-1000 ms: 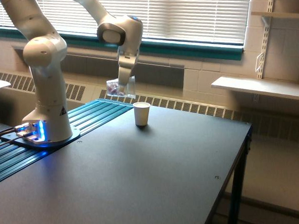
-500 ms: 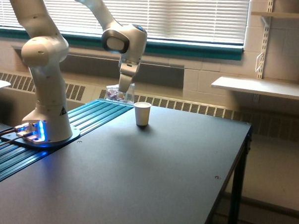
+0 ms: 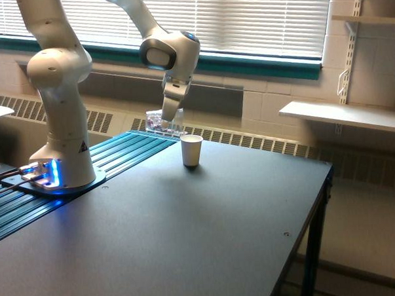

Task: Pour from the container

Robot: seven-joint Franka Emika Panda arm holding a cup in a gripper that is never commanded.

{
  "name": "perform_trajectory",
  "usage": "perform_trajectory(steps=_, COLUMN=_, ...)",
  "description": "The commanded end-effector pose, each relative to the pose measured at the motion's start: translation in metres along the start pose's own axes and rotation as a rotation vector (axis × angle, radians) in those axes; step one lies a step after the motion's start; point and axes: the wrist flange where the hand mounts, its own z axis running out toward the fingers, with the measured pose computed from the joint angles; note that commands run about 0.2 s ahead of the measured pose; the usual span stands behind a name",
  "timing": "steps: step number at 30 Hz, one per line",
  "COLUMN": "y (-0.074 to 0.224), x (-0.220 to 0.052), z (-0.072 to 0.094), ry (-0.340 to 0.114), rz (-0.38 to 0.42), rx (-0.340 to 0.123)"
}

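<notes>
Hand [image 3: 168, 120] clamped on the container [image 3: 162, 122], tipped with its long axis nearly level, mouth just left of and above the white paper cup [image 3: 192, 150] on the bench [image 3: 208, 233].

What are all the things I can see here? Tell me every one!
Clear cup: one, see-through with small dark reddish bits inside, held tilted in the air, to the exterior view's left of the paper cup.
Paper cup: one, white, upright on the table.
Table: one, dark top.
Window blinds: one set, white, behind the arm.
Wall shelves: two, pale, at the exterior view's right.
Robot arm: one, white, base lit blue.
Gripper: one, white, holding the clear cup.
</notes>
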Motion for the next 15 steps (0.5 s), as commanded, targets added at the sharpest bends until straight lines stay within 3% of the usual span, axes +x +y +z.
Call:
perform_trajectory(steps=1, y=-0.004, x=-0.001, z=-0.003, ry=-0.035, rz=0.001, rx=0.009)
perform_trajectory(steps=15, y=-0.004, x=0.015, z=-0.007, ry=-0.098, rz=0.054, rx=0.013)
